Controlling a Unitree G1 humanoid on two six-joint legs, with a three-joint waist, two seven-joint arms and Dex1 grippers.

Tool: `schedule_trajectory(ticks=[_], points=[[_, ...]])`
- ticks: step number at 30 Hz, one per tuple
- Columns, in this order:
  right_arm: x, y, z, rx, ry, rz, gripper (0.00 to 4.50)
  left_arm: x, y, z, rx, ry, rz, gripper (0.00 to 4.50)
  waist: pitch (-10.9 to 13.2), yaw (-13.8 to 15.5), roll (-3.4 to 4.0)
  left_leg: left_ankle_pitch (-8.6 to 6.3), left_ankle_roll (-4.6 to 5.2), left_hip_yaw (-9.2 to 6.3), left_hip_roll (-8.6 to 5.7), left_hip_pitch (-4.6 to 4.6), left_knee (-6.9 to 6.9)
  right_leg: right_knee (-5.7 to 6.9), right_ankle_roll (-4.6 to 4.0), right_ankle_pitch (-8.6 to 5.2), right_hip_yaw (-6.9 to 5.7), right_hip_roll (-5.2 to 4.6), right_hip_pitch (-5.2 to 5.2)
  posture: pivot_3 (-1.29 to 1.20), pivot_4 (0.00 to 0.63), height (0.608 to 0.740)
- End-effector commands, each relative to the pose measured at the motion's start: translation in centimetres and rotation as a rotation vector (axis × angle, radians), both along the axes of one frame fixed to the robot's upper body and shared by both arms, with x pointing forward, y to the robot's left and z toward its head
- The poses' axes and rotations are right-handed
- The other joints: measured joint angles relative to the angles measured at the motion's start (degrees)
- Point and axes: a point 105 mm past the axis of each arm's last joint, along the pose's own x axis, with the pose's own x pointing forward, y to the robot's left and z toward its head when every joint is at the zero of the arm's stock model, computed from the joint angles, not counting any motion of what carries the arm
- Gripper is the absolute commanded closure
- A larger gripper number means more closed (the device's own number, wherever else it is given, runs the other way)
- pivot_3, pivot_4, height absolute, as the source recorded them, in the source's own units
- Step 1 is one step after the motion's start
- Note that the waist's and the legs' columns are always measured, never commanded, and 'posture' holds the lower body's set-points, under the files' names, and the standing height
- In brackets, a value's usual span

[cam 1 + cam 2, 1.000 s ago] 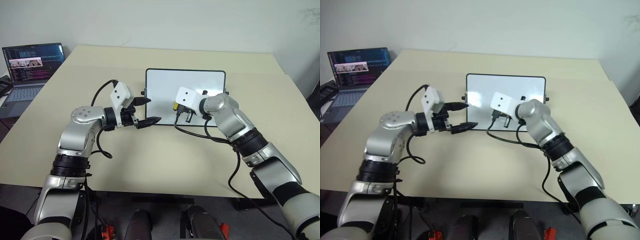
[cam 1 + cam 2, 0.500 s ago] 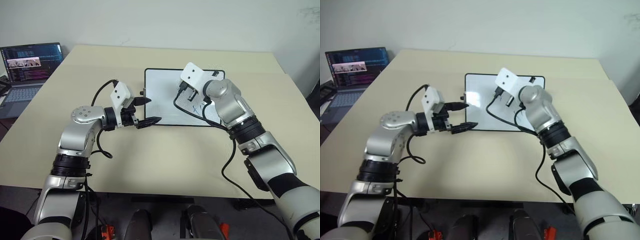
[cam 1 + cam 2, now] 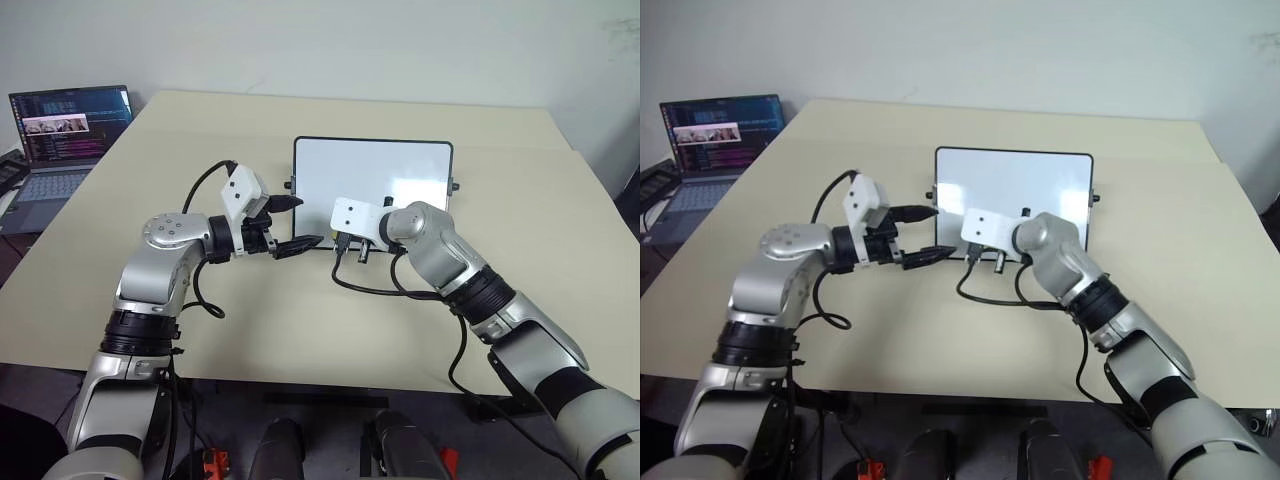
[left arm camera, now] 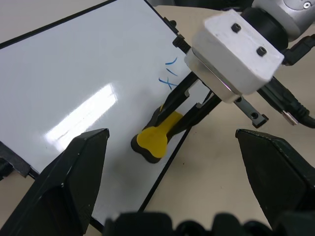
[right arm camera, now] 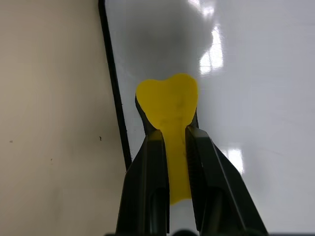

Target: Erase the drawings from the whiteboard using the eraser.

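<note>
The eraser is pinched between the black fingers of the right gripper and pressed on the whiteboard near its front edge. A few blue strokes are seen beside it. The left gripper is held spread at the board's left edge, over the table.

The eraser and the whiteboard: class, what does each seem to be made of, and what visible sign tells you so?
The eraser: probably soft foam or rubber, matte yellow; it looks pinched narrow between the right gripper fingers.
The whiteboard: a smooth glossy white surface, showing bright light reflections; its thin black frame is likely plastic.
</note>
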Motion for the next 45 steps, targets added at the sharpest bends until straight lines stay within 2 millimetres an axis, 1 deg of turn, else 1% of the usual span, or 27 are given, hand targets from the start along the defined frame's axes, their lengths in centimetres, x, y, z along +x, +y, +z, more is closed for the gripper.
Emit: schedule_trajectory(ticks=[1, 3, 4, 6, 7, 8, 9, 10, 11, 14, 16, 18, 25, 26, 28, 30, 31, 32, 34, 38, 45], points=[[-0.1, -0.5, 7.2, 0.233, -0.1, -0.013, 4.3, -0.1, 0.3, 1.9, -0.024, -0.061, -0.001, 0.0, 0.0, 0.1, 0.02, 0.0, 0.0, 0.0, -0.01, -0.01, 0.0, -0.01, 0.0, 0.0, 0.0, 0.0, 0.0, 0.0, 0.15, 0.74], [-0.8, -1.1, 9.9, 0.324, -0.139, -0.007, 4.3, 0.0, 0.3, 2.0, -0.024, -0.061, -0.002, 0.0, 0.0, 0.1, 0.02, 0.0, 0.0, -0.01, -0.01, -0.08, -0.02, -0.03, -0.01, 0.0, 0.0, -0.01, -0.05, 0.0, 0.15, 0.74], [-1.0, -2.0, 10.9, 0.345, -0.165, -0.023, 4.3, 0.1, 0.2, 2.0, -0.024, -0.061, -0.004, 0.0, 0.0, 0.1, 0.02, -0.01, 0.0, -0.01, 0.0, -0.08, -0.04, -0.03, -0.01, 0.0, -0.01, -0.01, -0.05, 0.0, 0.15, 0.74], [-1.3, -4.3, 12.1, 0.37, -0.197, -0.079, 4.3, 0.2, 0.1, 2.1, -0.022, -0.064, -0.01, 0.0, 0.0, 0.2, 0.02, -0.02, 0.0, -0.05, 0.0, -0.08, -0.12, -0.06, -0.03, -0.02, -0.06, -0.01, -0.05, 0.0, 0.15, 0.74], [-1.5, -5.0, 12.2, 0.373, -0.204, -0.099, 4.3, 0.2, 0.0, 2.1, -0.022, -0.065, -0.012, 0.0, 0.0, 0.4, 0.01, -0.02, -0.01, -0.09, 0.0, -0.09, -0.16, -0.09, -0.07, -0.05, -0.12, -0.02, -0.05, 0.0, 0.15, 0.74], [-1.5, -6.3, 12.2, 0.372, -0.213, -0.134, 4.3, 0.2, 0.0, 2.3, -0.023, -0.068, -0.015, 0.0, 0.0, 0.5, 0.01, -0.03, -0.01, -0.11, 0.0, -0.1, -0.19, -0.13, -0.11, -0.07, -0.15, -0.03, -0.04, 0.0, 0.15, 0.74], [-1.6, -8.1, 12.2, 0.377, -0.22, -0.187, 4.3, 0.2, -0.1, 2.4, -0.025, -0.071, -0.018, 0.0, 0.0, 0.5, 0.01, -0.03, -0.01, -0.11, 0.0, -0.1, -0.21, -0.14, -0.14, -0.09, -0.15, -0.03, -0.04, 0.0, 0.15, 0.74], [-1.7, -9.3, 12.2, 0.379, -0.226, -0.222, 4.3, 0.2, -0.1, 2.5, -0.026, -0.073, -0.021, 0.0, 0.0, 0.7, 0.01, -0.03, -0.01, -0.11, 0.0, -0.09, -0.23, -0.15, -0.15, -0.1, -0.16, -0.03, -0.04, 0.0, 0.15, 0.74], [-1.9, -11.0, 12.1, 0.388, -0.226, -0.264, 4.3, 0.2, -0.1, 2.6, -0.026, -0.074, -0.022, 0.0, 0.0, 0.8, 0.01, -0.03, -0.01, -0.12, -0.01, -0.1, -0.25, -0.16, -0.16, -0.12, -0.17, -0.03, -0.04, 0.0, 0.15, 0.74], [-2.7, -13.7, 11.8, 0.412, -0.215, -0.323, 4.3, 0.2, -0.1, 2.7, -0.025, -0.075, -0.023, 0.0, 0.0, 1.3, 0.05, -0.04, -0.01, -0.08, -0.02, -0.11, -0.26, -0.18, -0.16, -0.12, -0.14, -0.05, -0.05, 0.0, 0.15, 0.74], [-3.6, -14.9, 11.6, 0.447, -0.193, -0.332, 4.3, 0.2, -0.1, 2.6, -0.026, -0.073, -0.024, 0.0, 0.0, 1.2, 0.06, -0.04, 0.0, -0.06, -0.01, -0.1, -0.27, -0.16, -0.17, -0.13, -0.11, -0.03, -0.06, 0.0, 0.15, 0.74], [-4.1, -15.7, 11.3, 0.477, -0.175, -0.346, 4.3, 0.3, -0.2, 2.5, -0.027, -0.071, -0.026, 0.0, 0.0, 1.0, 0.06, -0.04, 0.0, -0.06, 0.0, -0.08, -0.3, -0.15, -0.18, -0.14, -0.1, 0.0, -0.06, 0.0, 0.15, 0.74], [-4.2, -16.9, 10.2, 0.503, -0.149, -0.413, 4.3, 0.3, -0.4, 2.6, -0.029, -0.071, -0.034, 0.0, 0.0, 0.8, 0.05, -0.03, -0.01, -0.05, -0.01, -0.08, -0.27, -0.12, -0.18, -0.13, -0.09, -0.01, -0.05, 0.0, 0.15, 0.74], [-4.2, -16.9, 10.1, 0.503, -0.147, -0.417, 4.3, 0.3, -0.4, 2.6, -0.028, -0.071, -0.035, 0.0, 0.0, 1.1, -0.06, -0.04, -0.01, 0.21, 0.09, -0.04, -0.22, -0.1, -0.18, -0.13, 0.11, 0.04, -0.18, 0.0, 0.15, 0.74], [-4.2, -17.1, 10.0, 0.505, -0.145, -0.427, 4.3, 0.3, -0.3, 2.6, -0.027, -0.071, -0.035, 0.0, -0.1, 1.9, -0.16, -0.16, -0.16, 2.18, 0.99, 0.04, -0.25, -0.01, -0.25, 0.07, 1.59, 0.52, -1.16, 0.0, 0.15, 0.74], [-4.2, -17.2, 9.8, 0.504, -0.144, -0.434, 4.3, 0.3, -0.2, 2.6, -0.025, -0.071, -0.036, 0.0, -0.2, 2.1, -0.33, -0.29, -0.06, 4.12, 1.46, 0.06, -0.42, -0.04, -0.15, 0.54, 3.53, 1.16, -2.22, 0.0, 0.15, 0.74], [-4.2, -17.2, 9.8, 0.497, -0.146, -0.431, 4.3, 0.3, -0.2, 2.6, -0.024, -0.071, -0.036, 0.0, -0.1, 2.0, -0.33, -0.38, 0.02, 5.0, 1.74, 0.13, -0.5, -0.17, -0.09, 0.79, 4.37, 1.41, -2.53, 0.0, 0.15, 0.74], [-4.2, -17.0, 9.7, 0.492, -0.147, -0.427, 4.3, 0.3, -0.2, 2.6, -0.024, -0.07, -0.036, 0.0, -0.1, 1.3, -0.34, -0.42, 0.12, 4.82, 1.47, 0.01, -0.6, -0.31, 0.13, 0.9, 4.55, 1.42, -2.42, 0.0, 0.15, 0.74], [-4.2, -16.7, 9.6, 0.489, -0.144, -0.413, 4.3, 0.3, -0.2, 2.6, -0.023, -0.07, -0.036, 0.0, -0.1, 0.6, -0.33, -0.47, 0.18, 4.57, 1.31, 0.02, -0.57, -0.49, 0.3, 0.92, 4.49, 1.35, -2.25, 0.0, 0.15, 0.74], [-4.2, -15.5, 9.6, 0.501, -0.137, -0.383, 4.3, 0.3, -0.3, 2.6, -0.022, -0.069, -0.038, 0.0, -0.1, 0.1, -0.33, -0.47, 0.17, 3.97, 1.28, -0.03, -0.58, -0.57, 0.27, 0.9, 3.84, 1.28, -2.04, 0.0, 0.15, 0.74], [-3.9, -12.3, 9.5, 0.536, -0.129, -0.309, 4.3, 0.3, -0.4, 2.7, -0.021, -0.07, -0.042, 0.0, -0.1, -0.1, -0.33, -0.47, 0.17, 3.71, 1.24, -0.05, -0.5, -0.51, 0.23, 0.89, 3.6, 1.25, -1.9, 0.0, 0.15, 0.74]])
